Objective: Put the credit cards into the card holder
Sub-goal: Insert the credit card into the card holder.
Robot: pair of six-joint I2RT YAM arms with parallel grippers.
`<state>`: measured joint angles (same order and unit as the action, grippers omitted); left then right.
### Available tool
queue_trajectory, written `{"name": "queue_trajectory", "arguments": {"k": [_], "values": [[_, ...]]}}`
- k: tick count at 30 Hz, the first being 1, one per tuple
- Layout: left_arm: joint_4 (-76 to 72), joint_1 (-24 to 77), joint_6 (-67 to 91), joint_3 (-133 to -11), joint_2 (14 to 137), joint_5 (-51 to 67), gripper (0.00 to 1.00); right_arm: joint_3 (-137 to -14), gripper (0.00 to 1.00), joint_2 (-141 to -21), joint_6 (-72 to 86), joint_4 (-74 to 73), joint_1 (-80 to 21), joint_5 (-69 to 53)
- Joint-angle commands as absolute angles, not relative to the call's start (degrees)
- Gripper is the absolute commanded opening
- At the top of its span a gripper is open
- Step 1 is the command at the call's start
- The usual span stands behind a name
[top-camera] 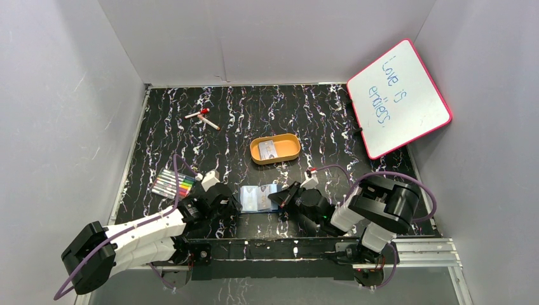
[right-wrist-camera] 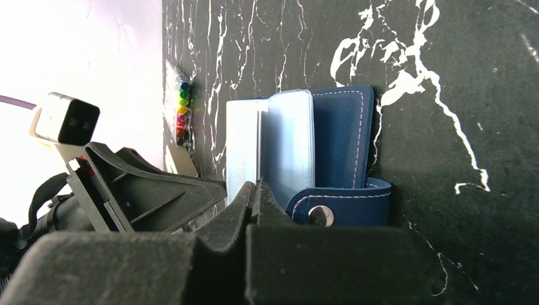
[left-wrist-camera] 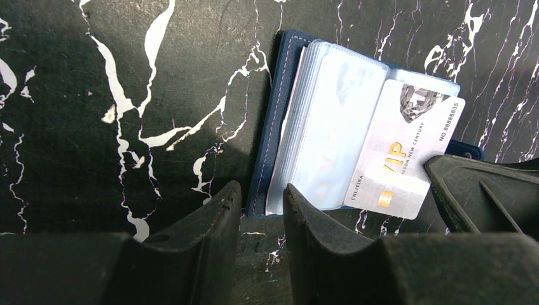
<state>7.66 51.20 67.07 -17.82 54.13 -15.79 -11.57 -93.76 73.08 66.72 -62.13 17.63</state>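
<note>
Card holder (top-camera: 259, 198), top view: lies open near the table's front edge, between left gripper (top-camera: 227, 202) and right gripper (top-camera: 284, 196); second card (top-camera: 270, 149) sits in orange tray (top-camera: 296, 151)
Left wrist: jaws narrowly parted, astride the navy cover edge; credit card (left-wrist-camera: 407, 152) looks thin, stiff and slick; it lies across the floppy sleeves
Right wrist: jaws closed, apparently pinching that card's edge; best held by the edge and slid in flat

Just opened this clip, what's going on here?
The card holder lies open on the table. The right gripper is shut on a long edge of a VIP credit card, which lies tilted across the holder's clear sleeves and doesn't look tucked in yet. The left gripper sits at the holder's left edge, fingers slightly apart. A second card waits in the orange tray.
</note>
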Motion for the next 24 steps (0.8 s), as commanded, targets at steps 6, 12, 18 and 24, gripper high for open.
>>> {"name": "queue_trajectory", "arguments": {"k": [6, 12, 18, 24], "values": [[7.6, 51.0, 66.7, -17.5, 54.2, -15.9, 0.29, -13.0, 0.00, -95.3, 73.3, 71.5, -62.7, 17.0], [7.4, 51.0, 66.6, -17.5, 54.2, -15.7, 0.29, -13.6, 0.00, -96.2, 74.0, 71.5, -62.7, 16.5], [7.0, 51.1, 66.7, -17.3, 54.4, -15.5, 0.29, -13.9, 0.00, -97.4, 74.4, 72.0, -62.8, 16.3], [6.4, 51.1, 66.7, -17.1, 54.8, -15.1, 0.29, -14.8, 0.00, -99.2, 74.5, 73.5, -62.8, 15.2]]}}
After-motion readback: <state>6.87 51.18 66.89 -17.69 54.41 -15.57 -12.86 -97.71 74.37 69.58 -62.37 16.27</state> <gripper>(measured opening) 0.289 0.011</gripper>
